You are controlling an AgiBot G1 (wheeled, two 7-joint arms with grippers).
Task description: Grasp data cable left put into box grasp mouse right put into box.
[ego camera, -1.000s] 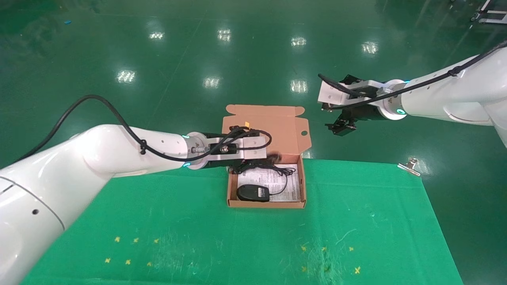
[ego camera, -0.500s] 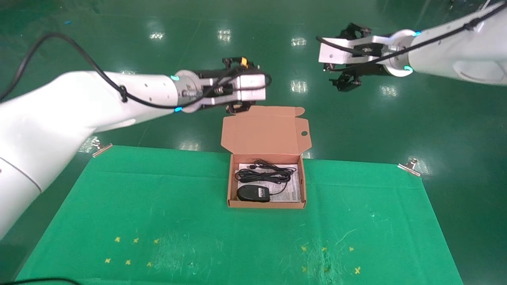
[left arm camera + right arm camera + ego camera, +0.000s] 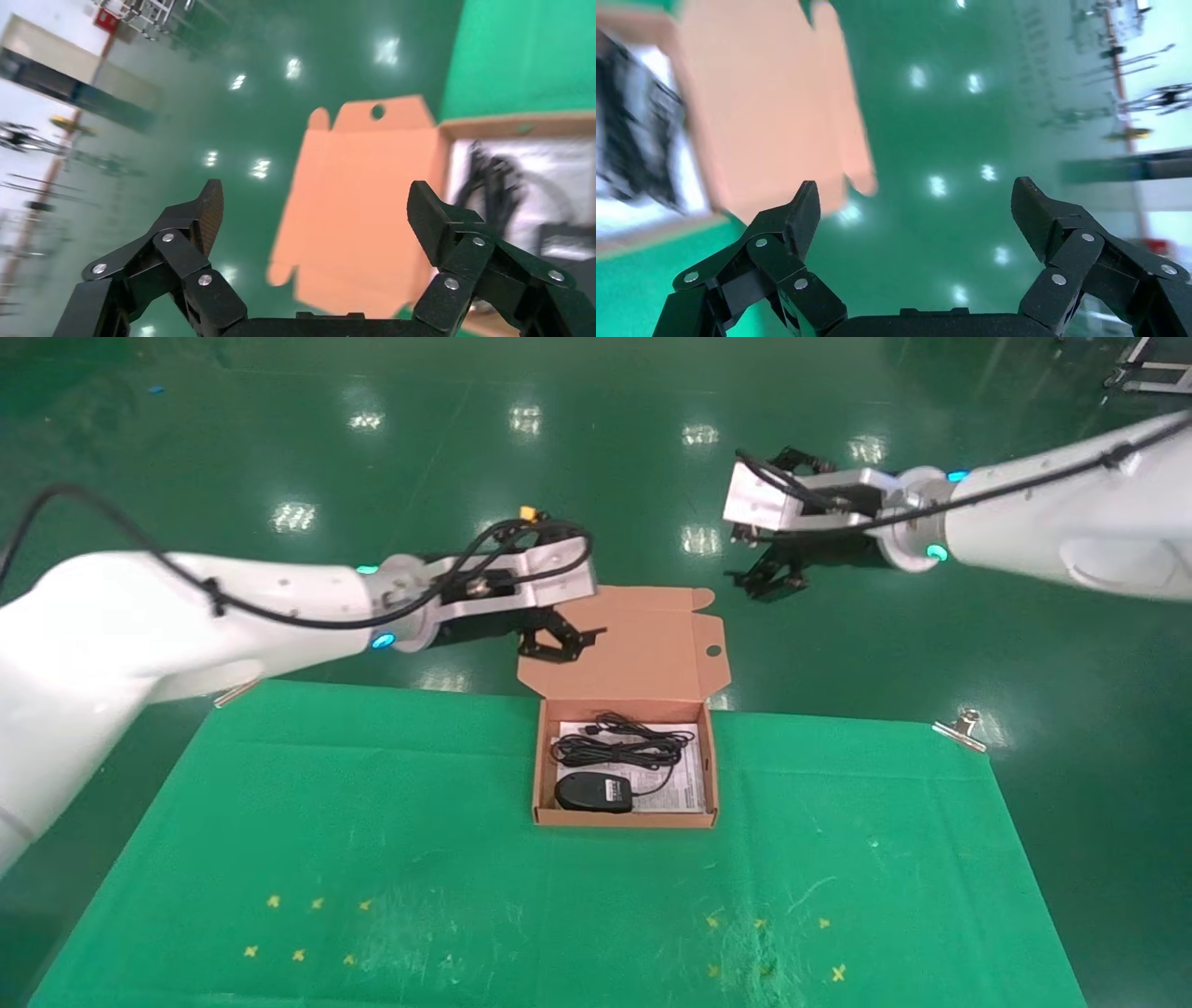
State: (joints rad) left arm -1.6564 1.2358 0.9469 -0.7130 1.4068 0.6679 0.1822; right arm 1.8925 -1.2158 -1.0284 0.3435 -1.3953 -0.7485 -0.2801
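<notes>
The box (image 3: 624,818) stands open at the table's far middle, lid (image 3: 633,645) raised at the back. The data cable (image 3: 622,745) lies coiled in its far half on the white sheet. The mouse (image 3: 593,792) lies in the near half, its thin cord curving to the right. My left gripper (image 3: 559,640) is open and empty, in the air at the lid's left edge; its wrist view shows the lid (image 3: 365,210) between its fingers (image 3: 209,210). My right gripper (image 3: 768,577) is open and empty, in the air beyond the lid's right corner.
The green cloth (image 3: 466,859) covers the table, held by metal clips at the far left (image 3: 237,688) and far right (image 3: 961,728). Small yellow marks (image 3: 307,929) sit near the front. Shiny green floor lies beyond the table.
My left gripper left the data cable in the box, rose out and now hangs by the lid's left edge. My right gripper rose, then moved leftward towards the lid.
</notes>
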